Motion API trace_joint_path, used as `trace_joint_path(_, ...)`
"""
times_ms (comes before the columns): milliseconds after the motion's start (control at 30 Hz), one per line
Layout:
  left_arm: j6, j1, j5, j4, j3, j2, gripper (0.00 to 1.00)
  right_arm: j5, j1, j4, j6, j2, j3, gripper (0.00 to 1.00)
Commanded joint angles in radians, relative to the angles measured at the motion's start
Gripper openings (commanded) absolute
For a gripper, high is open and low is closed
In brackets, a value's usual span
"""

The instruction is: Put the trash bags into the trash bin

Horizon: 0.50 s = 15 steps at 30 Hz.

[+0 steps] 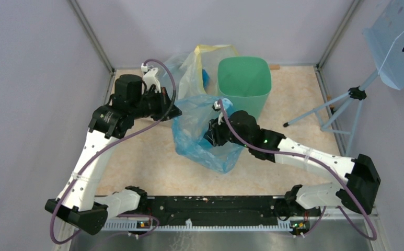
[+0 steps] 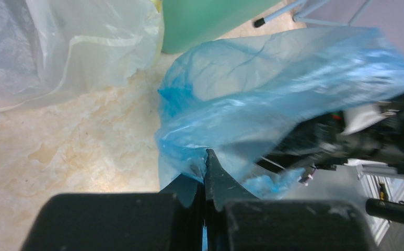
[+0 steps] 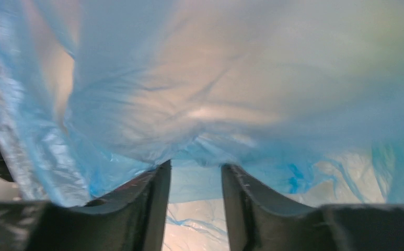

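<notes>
Pinching blue bag point(image 2: 273, 89) — left fingers point(image 2: 221, 184); right fingers point(image 3: 155, 204) parted inside it.

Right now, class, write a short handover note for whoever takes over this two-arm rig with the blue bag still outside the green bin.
Left gripper: shut, pinching an edge of the thin, crinkly, translucent blue plastic bag.
Right gripper: jaws apart, bag film beyond and below them, apparently gripping nothing.
Mint-green plastic bin: upright just behind the bag; the bag is not in it.
Done: bag gripped at one edge.
Left: get the whole bag into the bin.
</notes>
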Motion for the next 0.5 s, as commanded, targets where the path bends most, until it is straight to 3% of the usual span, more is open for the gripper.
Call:
trace_joint_path(0, 0.019, 0.001, -0.085, 0.056, -0.020, 0.001, 0.00, -0.035, 0.005, -0.077, 0.023, -0.115, 0.080, 0.49)
trace_joint_path(200, 0.027, 0.005, -0.169, 0.062, -0.031, 0.010, 0.00, -0.116, 0.003, -0.136, 0.105, -0.210, 0.061, 0.58)
trace_joint_path(367, 0.004, 0.007, -0.134, 0.102, 0.011, 0.016, 0.00, 0.018, 0.003, -0.283, 0.166, -0.165, 0.043, 0.60)
trace_joint_path(467, -0.006, 0.006, -0.119, 0.117, 0.045, 0.031, 0.00, -0.073, 0.003, -0.243, 0.162, -0.162, -0.001, 0.59)
